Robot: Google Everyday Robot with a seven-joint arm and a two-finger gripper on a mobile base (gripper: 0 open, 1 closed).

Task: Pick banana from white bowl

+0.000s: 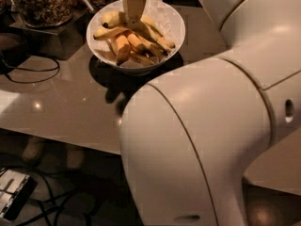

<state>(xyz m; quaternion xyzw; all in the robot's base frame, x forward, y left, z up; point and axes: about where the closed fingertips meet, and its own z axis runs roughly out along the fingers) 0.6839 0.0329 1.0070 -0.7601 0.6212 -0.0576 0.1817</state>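
Lifting step: the gripper hangs over the banana in the white bowl; its hold cannot be told. Next, keep lifting.

Glossy white arm shells, big & rounded, thin dark seam lines, small dark oval holes, pale cream gripper nr tabletop's far edge.

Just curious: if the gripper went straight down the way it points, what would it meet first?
The gripper, above the white bowl, would probably meet the banana first, though depth is hard to judge.
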